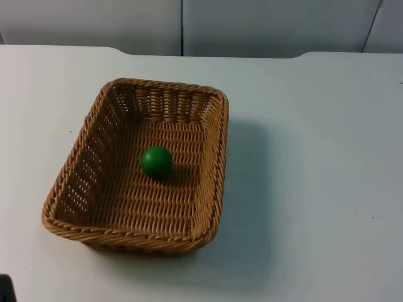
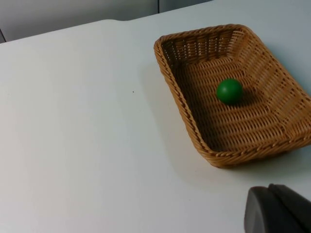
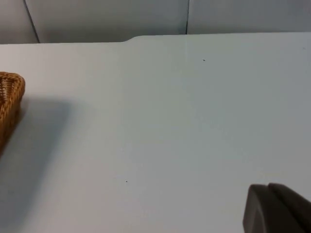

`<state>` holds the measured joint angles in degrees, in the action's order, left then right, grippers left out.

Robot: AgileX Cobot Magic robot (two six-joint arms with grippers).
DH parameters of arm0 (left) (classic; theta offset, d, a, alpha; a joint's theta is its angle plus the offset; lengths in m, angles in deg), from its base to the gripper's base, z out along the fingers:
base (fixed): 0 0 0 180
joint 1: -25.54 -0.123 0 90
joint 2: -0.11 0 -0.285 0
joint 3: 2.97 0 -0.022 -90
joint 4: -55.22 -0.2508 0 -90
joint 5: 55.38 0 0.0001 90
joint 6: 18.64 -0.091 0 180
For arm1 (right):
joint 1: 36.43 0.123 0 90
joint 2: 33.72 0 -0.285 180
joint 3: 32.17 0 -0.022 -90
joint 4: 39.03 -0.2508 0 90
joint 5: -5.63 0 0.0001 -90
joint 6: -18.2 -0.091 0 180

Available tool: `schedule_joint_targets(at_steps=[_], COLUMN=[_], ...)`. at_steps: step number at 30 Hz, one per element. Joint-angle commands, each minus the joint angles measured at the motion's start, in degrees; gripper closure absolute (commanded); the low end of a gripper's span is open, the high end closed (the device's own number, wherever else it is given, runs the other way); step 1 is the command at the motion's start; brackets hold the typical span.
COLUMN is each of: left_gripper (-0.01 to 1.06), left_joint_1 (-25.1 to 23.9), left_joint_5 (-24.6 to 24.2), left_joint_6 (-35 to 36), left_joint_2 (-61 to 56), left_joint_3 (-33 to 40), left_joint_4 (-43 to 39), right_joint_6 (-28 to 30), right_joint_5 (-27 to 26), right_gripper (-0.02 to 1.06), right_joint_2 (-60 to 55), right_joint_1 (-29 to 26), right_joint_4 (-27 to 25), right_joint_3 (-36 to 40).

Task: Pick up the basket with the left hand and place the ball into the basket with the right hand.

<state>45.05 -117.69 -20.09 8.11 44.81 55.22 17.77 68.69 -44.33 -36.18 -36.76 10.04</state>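
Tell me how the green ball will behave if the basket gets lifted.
The green ball is round and lies loose on the wicker basket floor, so it will probably roll at any tilt. The raised walls should likely contain it.

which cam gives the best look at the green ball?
Top view: the green ball sits unobstructed near the middle of the basket floor. Left wrist view also shows it whole inside the basket, at an angle. Right wrist view catches just a basket corner.

The white table [image 1: 315, 157] has a smooth top with a few tiny dark specks, and at its far edge stands a grey partition wall [image 1: 264, 25].
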Motion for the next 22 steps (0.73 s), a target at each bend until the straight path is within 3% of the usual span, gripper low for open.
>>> schedule_joint_targets(at_steps=[1,16,19,22], left_gripper=[1.05,1.05,1.05,1.05], left_joint_1=[0.33,0.33,0.33,0.33], left_joint_5=[0.62,0.62,0.62,0.62], left_joint_6=[-0.01,-0.01,-0.01,-0.01], left_joint_2=[-0.21,-0.21,-0.21,-0.21], left_joint_3=[0.03,0.03,0.03,0.03], left_joint_4=[0.69,0.69,0.69,0.69], right_joint_6=[-0.13,-0.13,-0.13,0.10], right_joint_5=[0.74,2.70,-1.27,-1.40], right_gripper=[1.05,1.05,1.05,1.05], right_joint_2=[0.21,0.21,0.21,0.21], right_joint_1=[-0.44,-0.44,-0.44,-0.44], right_joint_4=[-0.65,-0.87,-2.27,-2.72], right_joint_3=[0.36,0.36,3.83,5.69])
